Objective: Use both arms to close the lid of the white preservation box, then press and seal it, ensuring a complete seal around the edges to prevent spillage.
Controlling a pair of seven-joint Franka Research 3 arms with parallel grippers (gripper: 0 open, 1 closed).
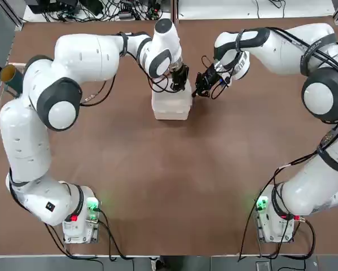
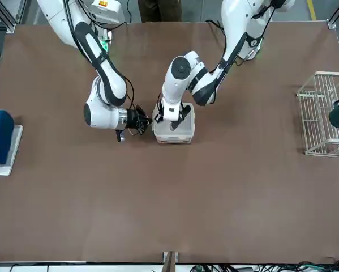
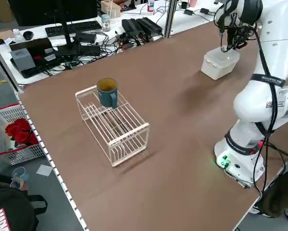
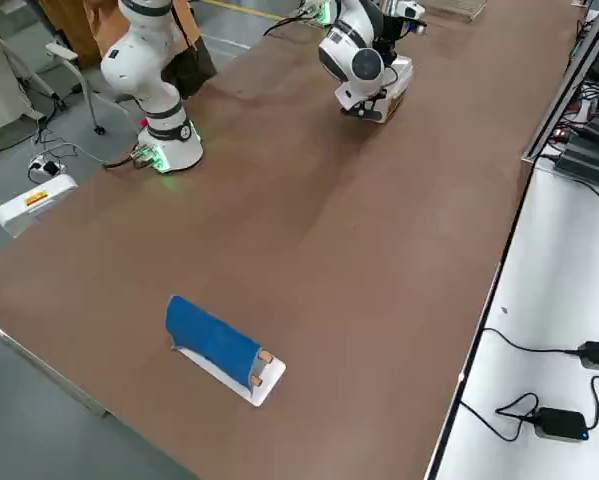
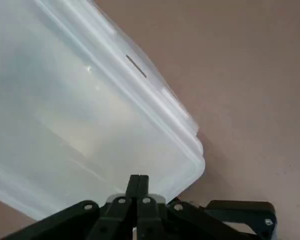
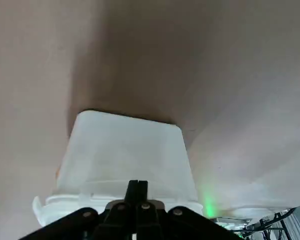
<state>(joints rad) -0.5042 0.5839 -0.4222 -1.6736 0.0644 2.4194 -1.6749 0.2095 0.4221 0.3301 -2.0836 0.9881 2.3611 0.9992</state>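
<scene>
Left gripper (image 5: 138, 178) is over the white preservation box (image 3: 220, 63), its fingers shut together with nothing between them and their tips at the lid (image 5: 84, 115), near a rounded corner. Whether they touch the plastic, I cannot tell. Right gripper (image 6: 138, 184) is also shut and empty, at the box's rim on the robot's right-hand side; contact there is hidden too.

The box stands upright on the brown table (image 2: 158, 209), between the two arms' reach. It is whitish and translucent, rectangular with rounded corners, its walls tapering down from a wider rim. The lid lies flat across the top, glossy and cloudy, with a raised border running around it. Along one side, a latch tab (image 5: 150, 82) shows a thin dark slot. At the right gripper's side, another tab (image 6: 38, 210) curves outward from the rim. Whether the seal is tight all the way around cannot be seen.

Well apart from the box, toward the robot's left, is a white wire basket (image 3: 112, 144) with a blue-green mug (image 3: 107, 94) at one end. Well apart on the box's other side, a blue cloth (image 4: 211, 340) hangs over a small white stand (image 4: 269, 380) with wooden ends showing.
</scene>
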